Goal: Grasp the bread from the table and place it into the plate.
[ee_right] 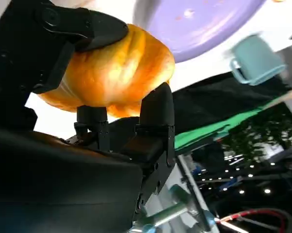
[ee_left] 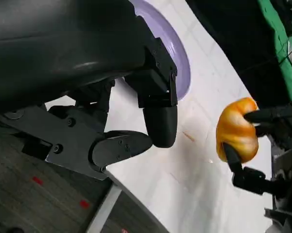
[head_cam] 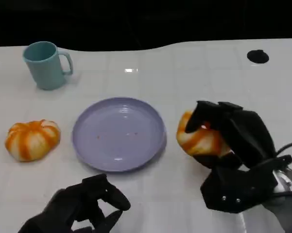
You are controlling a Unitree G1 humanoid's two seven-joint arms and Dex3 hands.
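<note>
An orange-and-white bread roll (head_cam: 200, 138) is in the air just right of the lilac plate (head_cam: 119, 133), and my right hand (head_cam: 231, 141) grips it with fingers wrapped over its top and side. In the right wrist view the roll (ee_right: 111, 73) sits between the black fingers (ee_right: 155, 109), with the plate (ee_right: 209, 24) beyond. The left wrist view shows the same roll (ee_left: 237, 130) held by the other hand, past the plate (ee_left: 177, 58). A second roll (head_cam: 32, 139) rests on the table left of the plate. My left hand (head_cam: 85, 206) hovers near the front edge with curled fingers holding nothing.
A teal mug (head_cam: 46, 64) stands at the back left. A black round hole (head_cam: 257, 57) marks the table at the back right. The table's dark far edge runs along the top. Bare white tabletop lies between the plate and the front edge.
</note>
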